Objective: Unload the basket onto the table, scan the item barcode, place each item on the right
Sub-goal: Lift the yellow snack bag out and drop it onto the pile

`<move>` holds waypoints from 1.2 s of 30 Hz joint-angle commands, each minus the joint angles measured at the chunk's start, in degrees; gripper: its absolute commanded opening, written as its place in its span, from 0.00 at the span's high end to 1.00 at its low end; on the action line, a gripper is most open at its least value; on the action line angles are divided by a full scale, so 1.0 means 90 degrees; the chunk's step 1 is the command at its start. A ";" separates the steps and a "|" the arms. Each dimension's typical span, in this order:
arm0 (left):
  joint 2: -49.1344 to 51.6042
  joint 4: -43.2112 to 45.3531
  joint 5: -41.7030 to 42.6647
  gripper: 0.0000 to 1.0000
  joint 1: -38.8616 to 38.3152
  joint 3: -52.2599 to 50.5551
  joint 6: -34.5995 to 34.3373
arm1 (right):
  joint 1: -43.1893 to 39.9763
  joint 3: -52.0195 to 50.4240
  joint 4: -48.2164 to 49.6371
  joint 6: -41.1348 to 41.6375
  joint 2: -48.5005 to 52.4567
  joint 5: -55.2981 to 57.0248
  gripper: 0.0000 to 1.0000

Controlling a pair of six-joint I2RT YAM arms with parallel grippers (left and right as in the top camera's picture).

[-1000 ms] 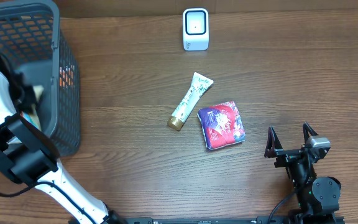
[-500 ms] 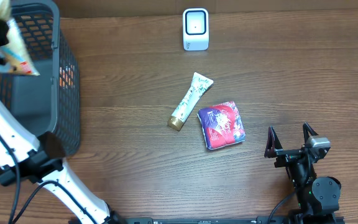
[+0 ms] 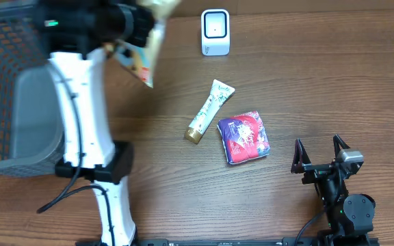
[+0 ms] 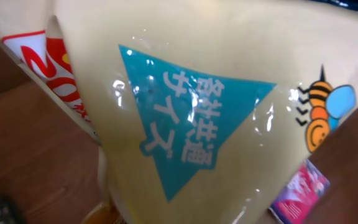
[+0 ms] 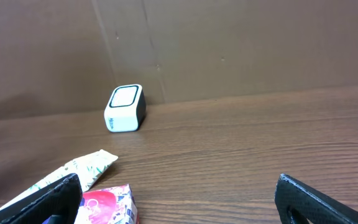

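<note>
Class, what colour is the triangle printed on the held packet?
The triangle on the packet is teal with white lettering; left wrist view shows it best.

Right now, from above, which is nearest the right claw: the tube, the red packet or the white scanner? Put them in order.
From the right gripper:
1. red packet, just to its left
2. tube, further left and back
3. white scanner, far at the back
</note>
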 commanded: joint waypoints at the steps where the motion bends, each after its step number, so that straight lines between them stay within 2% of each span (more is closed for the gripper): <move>1: -0.0061 0.0022 -0.0338 0.96 -0.0687 -0.0916 0.0114 | 0.0034 -0.0063 0.0036 0.0007 -0.0058 0.0058 0.00; 6: -0.0061 0.0464 -0.0471 0.96 -0.1479 -0.2790 0.0097 | 0.0034 -0.0063 0.0036 0.0007 -0.0058 0.0058 0.00; 14: -0.0061 0.2356 -0.0430 0.96 -0.2538 -0.5897 -0.0228 | 0.0034 -0.0063 0.0036 0.0007 -0.0058 0.0058 0.00; 18: -0.0061 0.3398 -0.0432 0.96 -0.2851 -0.7089 -0.0699 | 0.0034 -0.0063 0.0036 0.0007 -0.0058 0.0058 0.00; 22: -0.0061 0.4175 -0.0505 0.94 -0.2987 -0.7759 -0.1008 | 0.0034 -0.0063 0.0036 0.0007 -0.0058 0.0058 0.00; 23: -0.0061 0.4335 -0.0563 0.78 -0.2994 -0.7839 -0.1015 | 0.0034 -0.0063 0.0036 0.0007 -0.0058 0.0058 0.00; 25: -0.0068 0.4532 -0.0918 0.19 -0.2994 -0.7820 -0.1013 | 0.0034 -0.0063 0.0036 0.0007 -0.0058 0.0058 0.00; 26: -0.0102 0.4546 -0.1180 0.00 -0.2985 -0.7737 -0.1013 | 0.0034 -0.0063 0.0036 0.0007 -0.0058 0.0058 0.00; 30: -0.0396 0.4107 -0.2023 0.00 -0.2958 -0.6834 -0.1005 | 0.0034 -0.0063 0.0036 0.0007 -0.0058 0.0058 0.00; 36: -0.1163 0.3116 -0.2149 0.00 -0.2756 -0.4466 -0.0889 | 0.0034 -0.0063 0.0036 0.0007 -0.0058 0.0058 0.00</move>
